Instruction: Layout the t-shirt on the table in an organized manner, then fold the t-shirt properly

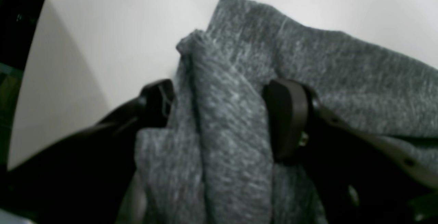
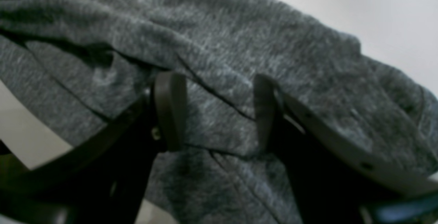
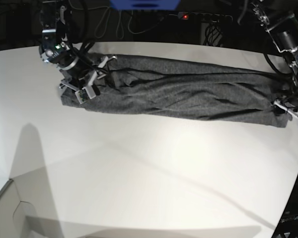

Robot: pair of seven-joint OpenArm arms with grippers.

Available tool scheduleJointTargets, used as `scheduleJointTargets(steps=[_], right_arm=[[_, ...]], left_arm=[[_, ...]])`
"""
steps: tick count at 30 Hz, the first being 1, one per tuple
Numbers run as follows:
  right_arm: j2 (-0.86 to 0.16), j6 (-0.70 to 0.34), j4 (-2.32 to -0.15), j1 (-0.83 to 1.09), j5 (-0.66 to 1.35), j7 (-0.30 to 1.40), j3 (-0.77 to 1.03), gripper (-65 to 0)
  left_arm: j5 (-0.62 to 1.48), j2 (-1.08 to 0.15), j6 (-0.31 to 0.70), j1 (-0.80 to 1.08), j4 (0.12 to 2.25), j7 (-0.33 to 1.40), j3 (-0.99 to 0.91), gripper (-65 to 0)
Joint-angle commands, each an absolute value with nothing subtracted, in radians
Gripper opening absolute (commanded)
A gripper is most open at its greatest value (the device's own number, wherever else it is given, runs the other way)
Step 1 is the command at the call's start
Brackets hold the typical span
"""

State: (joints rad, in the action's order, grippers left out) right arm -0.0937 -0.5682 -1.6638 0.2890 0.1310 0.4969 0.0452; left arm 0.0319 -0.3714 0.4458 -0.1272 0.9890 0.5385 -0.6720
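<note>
- Looking from the left wrist: the left hand [image 1: 219, 114] stands spread, jaws either side of a soft bunched fold of the t-shirt [image 1: 308, 90], not pinching it.
- Right wrist: the right hand [image 2: 219, 111] also gapes over limp knit.
- From the base view: the shirt lies stretched along the tabletop's [image 3: 139, 173] far side; light, floppy, best gripped at end corners.

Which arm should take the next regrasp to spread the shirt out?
Probably left. The left gripper stands open astride a bunched fold at the t-shirt end, near the table edge. The right gripper is also open, but only over flatter cloth.
</note>
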Motion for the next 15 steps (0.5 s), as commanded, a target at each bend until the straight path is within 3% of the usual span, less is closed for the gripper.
scheduleJointTargets(steps=[1, 13, 15], right_arm=[[-0.096, -0.579, -1.679, 0.283, 0.142, 0.473, 0.047, -33.6], [-0.099, -0.579, -1.679, 0.269, 0.142, 0.475, 0.047, -33.6], [-0.099, -0.579, -1.679, 0.266, 0.142, 0.475, 0.047, -33.6]], left_arm=[[0.005, -0.386, 0.446, -0.133, 0.964, 0.558, -0.671, -23.5], [0.010, -0.358, 0.453, -0.127, 0.865, 0.519, -0.673, -24.2], [0.007, -0.341, 0.453, -0.124, 0.865, 0.519, -0.671, -28.5]])
